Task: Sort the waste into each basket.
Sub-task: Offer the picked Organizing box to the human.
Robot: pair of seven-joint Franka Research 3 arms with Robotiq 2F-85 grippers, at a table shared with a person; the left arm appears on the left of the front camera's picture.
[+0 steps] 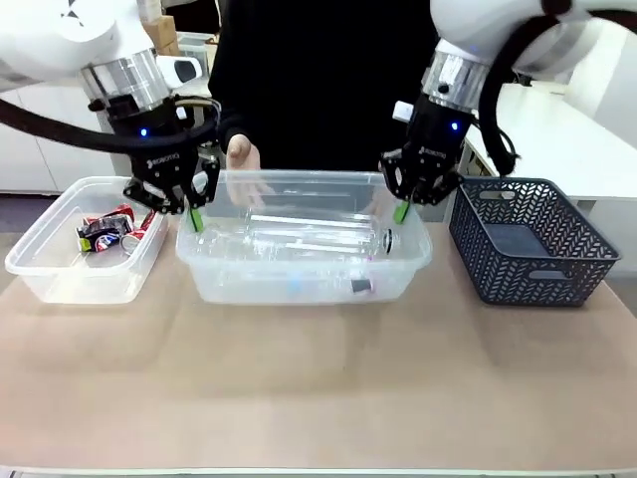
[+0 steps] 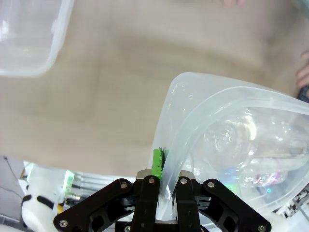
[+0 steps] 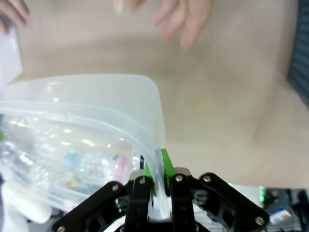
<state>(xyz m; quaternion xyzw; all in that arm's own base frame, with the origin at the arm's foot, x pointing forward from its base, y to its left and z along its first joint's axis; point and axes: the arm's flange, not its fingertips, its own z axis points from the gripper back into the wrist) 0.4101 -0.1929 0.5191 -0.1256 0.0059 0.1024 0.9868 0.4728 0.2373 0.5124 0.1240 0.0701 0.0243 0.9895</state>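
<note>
held up in the air over the far part of the worktop (image 1: 318, 388) is the large clear tub (image 1: 304, 274), and everything else is best placed from it. clear plastic bottles (image 1: 309, 241) lie on their sides inside it. to the tub's left, just beside it, sits a smaller clear tub (image 1: 60, 264) holding crushed red-and-silver cans (image 1: 107, 231); to its right, a dark lattice basket (image 1: 532, 244). behind the large tub a person's hand (image 1: 242, 155) hovers near the far rim.

the left gripper (image 1: 189, 209) has its jaws pressed together on the large tub's left end wall, the rim and thin wall caught between the green pads (image 2: 158, 162), as the left wrist view shows. the right gripper (image 1: 406, 204) pinches the right end wall in the same way, seen up close in the right wrist view.

judging by looks, the tub is light even with the bottles in it, but it is thin and springy: the wall seems to bow where it is pinched, so the lift from the two ends is likely to make it sag or twist in the middle. the smooth plastic is probably slippery against the pads, and the thick rim is the stiffest part, so the hold is best kept right under the rim, at matching spots on both ends, with both arms moving level together. the bottles are round and loose and would likely roll to the low side if the tub tilts.
</note>
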